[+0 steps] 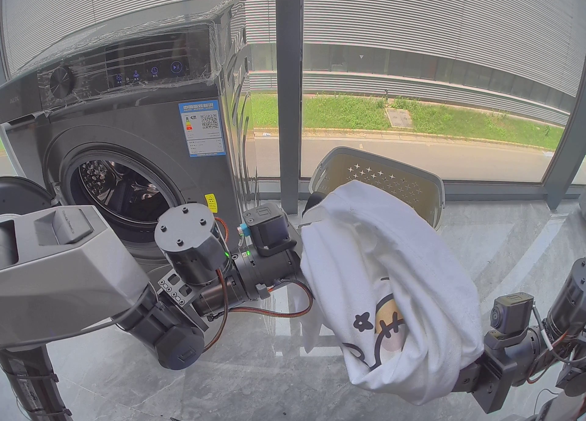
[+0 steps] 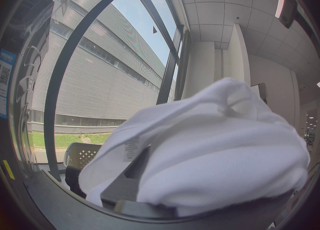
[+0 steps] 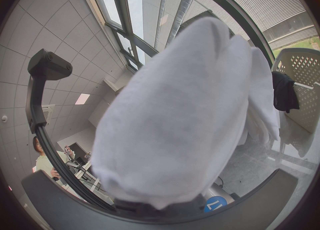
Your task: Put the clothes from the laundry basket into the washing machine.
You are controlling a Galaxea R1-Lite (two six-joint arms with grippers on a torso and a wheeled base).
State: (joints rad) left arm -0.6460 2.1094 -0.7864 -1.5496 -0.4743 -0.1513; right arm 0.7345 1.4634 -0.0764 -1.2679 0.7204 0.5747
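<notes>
Left gripper (image 2: 125, 185) is sitting near the middle of the head view, buried under a white T-shirt (image 1: 390, 294), so whether it is spread or pinching the cloth cannot be told. The right gripper (image 1: 469, 378) is sitting at the lower right of that frame, covered by the shirt's lower edge, and its state cannot be told either.

The T-shirt is hanging in the air across the 2 grippers, draped over both, with a dark cartoon print showing toward the bottom centre.

The laundry basket (image 1: 421, 187) is standing just behind the shirt, right of centre, on the pale stone floor (image 1: 519, 245) by the window, its star-punched wall facing the camera. A black garment (image 3: 284, 90) is hanging over the basket's rim.

The washing machine (image 1: 140, 135) is standing at the upper left. Its door (image 1: 21, 193) is swung open at the left edge, leaving the drum (image 1: 119, 190) showing. The shirt is hanging to the right of the machine, outside the drum.
</notes>
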